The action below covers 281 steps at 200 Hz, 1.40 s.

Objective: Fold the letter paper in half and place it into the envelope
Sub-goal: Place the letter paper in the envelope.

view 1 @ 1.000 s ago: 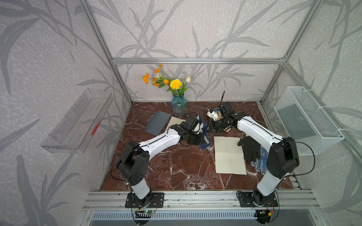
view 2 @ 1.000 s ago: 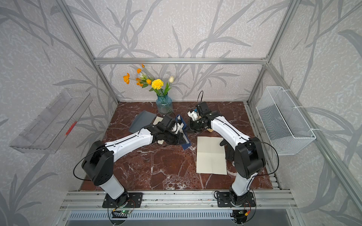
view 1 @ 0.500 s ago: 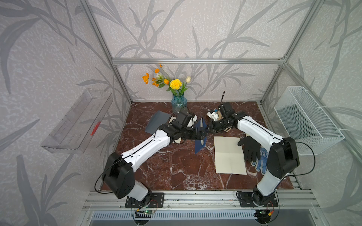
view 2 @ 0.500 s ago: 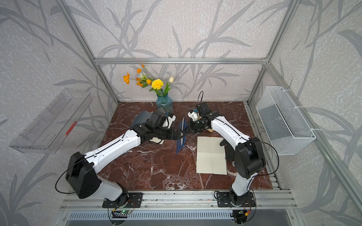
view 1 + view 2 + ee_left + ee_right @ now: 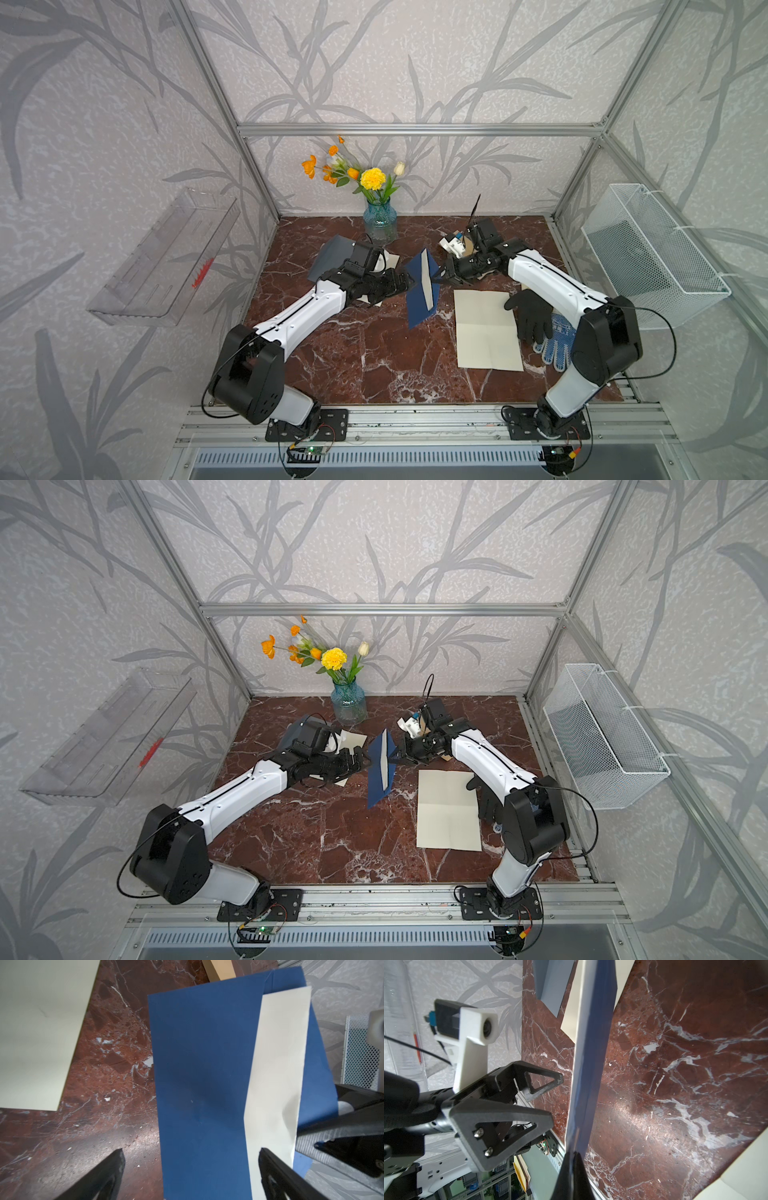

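The navy envelope (image 5: pixel 419 303) (image 5: pixel 377 781) stands on edge above the table's middle. My right gripper (image 5: pixel 440 276) (image 5: pixel 395 759) (image 5: pixel 574 1153) is shut on its open flap, and its black finger shows in the left wrist view. The cream letter paper (image 5: pixel 426 282) (image 5: pixel 387 764) (image 5: pixel 276 1059) (image 5: pixel 584 985) sits in the envelope (image 5: pixel 199 1059) (image 5: pixel 596 1043). A long strip of it shows between the pocket and the flap. My left gripper (image 5: pixel 409 283) (image 5: pixel 365 762) (image 5: pixel 191 1151) (image 5: pixel 556 1099) is open just left of the envelope, holding nothing.
A larger plain cream sheet (image 5: pixel 486 328) lies to the right, with a black glove (image 5: pixel 530 311) and a blue-white glove (image 5: pixel 557 343) beside it. Behind are a flower vase (image 5: pixel 379 220), a grey envelope (image 5: pixel 328 257) and a tan envelope (image 5: pixel 220 970). A wire basket (image 5: pixel 648 257) hangs on the right wall.
My left gripper has opened, let go of the envelope and drawn back to the left. The envelope, already held well above the table a second ago, now stands upright in the right gripper.
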Each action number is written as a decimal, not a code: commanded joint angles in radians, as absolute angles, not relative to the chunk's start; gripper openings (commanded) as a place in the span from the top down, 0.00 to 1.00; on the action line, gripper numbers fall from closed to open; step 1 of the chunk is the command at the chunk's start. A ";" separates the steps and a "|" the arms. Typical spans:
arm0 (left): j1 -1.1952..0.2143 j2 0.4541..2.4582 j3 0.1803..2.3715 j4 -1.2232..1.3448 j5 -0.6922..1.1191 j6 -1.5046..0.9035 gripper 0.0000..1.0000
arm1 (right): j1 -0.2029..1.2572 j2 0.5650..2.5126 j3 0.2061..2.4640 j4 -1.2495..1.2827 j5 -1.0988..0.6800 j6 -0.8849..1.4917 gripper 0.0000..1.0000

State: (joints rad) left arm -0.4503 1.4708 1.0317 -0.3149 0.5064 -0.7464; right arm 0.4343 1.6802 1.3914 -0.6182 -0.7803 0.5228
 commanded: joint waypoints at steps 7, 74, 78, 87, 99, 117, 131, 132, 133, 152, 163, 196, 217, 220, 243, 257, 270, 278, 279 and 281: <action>-0.424 1.469 0.944 -0.111 0.597 -0.855 0.01 | 0.431 1.627 1.360 -0.543 -0.867 0.534 1.00; -0.380 1.463 0.785 0.361 0.694 -1.064 0.21 | 0.429 1.585 1.295 -0.409 -0.941 0.611 1.00; -0.380 1.461 0.784 0.367 0.695 -1.065 0.26 | 0.429 1.585 1.295 -0.413 -0.939 0.609 1.00; -0.379 1.453 0.784 0.376 0.695 -1.063 0.36 | 0.429 1.586 1.295 -0.424 -0.932 0.603 1.00; -0.377 1.441 0.784 0.383 0.693 -1.063 0.46 | 0.428 1.594 1.304 -0.455 -0.919 0.588 1.00; -0.374 1.426 0.784 0.374 0.693 -1.054 0.60 | 0.428 1.604 1.308 -0.470 -0.907 0.583 1.00; -0.371 1.415 0.781 0.372 0.695 -1.052 0.63 | 0.428 1.612 1.315 -0.492 -0.894 0.571 1.00; -0.370 1.414 0.780 0.372 0.696 -1.052 0.63 | 0.428 1.612 1.316 -0.494 -0.892 0.570 1.00; -0.370 1.413 0.780 0.373 0.696 -1.052 0.64 | 0.428 1.613 1.317 -0.495 -0.891 0.569 1.00; -0.364 1.401 0.769 0.379 0.696 -1.055 0.68 | 0.427 1.624 1.325 -0.519 -0.877 0.557 1.00; -0.364 1.399 0.762 0.386 0.699 -1.058 0.76 | 0.427 1.629 1.329 -0.526 -0.871 0.553 1.00; -0.360 1.387 0.746 0.413 0.712 -1.068 0.90 | 0.421 1.635 1.352 -0.566 -0.854 0.528 1.00; -0.359 1.386 0.739 0.427 0.718 -1.071 0.96 | 0.414 1.637 1.367 -0.592 -0.849 0.512 1.00; -0.359 1.386 0.738 0.432 0.719 -1.073 0.97 | 0.414 1.637 1.369 -0.595 -0.850 0.510 1.00; -0.359 1.391 0.732 0.475 0.734 -1.092 1.00 | 0.414 1.643 1.380 -0.606 -0.854 0.504 1.00; -0.359 1.391 0.731 0.492 0.739 -1.097 1.00 | 0.414 1.644 1.381 -0.604 -0.849 0.506 1.00; -0.359 1.391 0.730 0.505 0.741 -1.105 1.00 | 0.414 1.646 1.377 -0.594 -0.856 0.513 1.00; -0.359 1.392 0.729 0.506 0.744 -1.113 1.00 | 0.414 1.646 1.373 -0.580 -0.869 0.522 1.00; -0.359 1.392 0.730 0.506 0.744 -1.113 1.00 | 0.414 1.647 1.373 -0.578 -0.871 0.523 1.00; -0.359 1.393 0.730 0.508 0.745 -1.115 0.99 | 0.414 1.648 1.372 -0.574 -0.875 0.526 1.00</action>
State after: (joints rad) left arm -0.3454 1.4353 0.7296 0.3901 0.6567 -1.0882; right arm 0.4072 1.6184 1.3624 -0.5774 -0.8791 0.5266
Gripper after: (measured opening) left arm 0.048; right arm 0.046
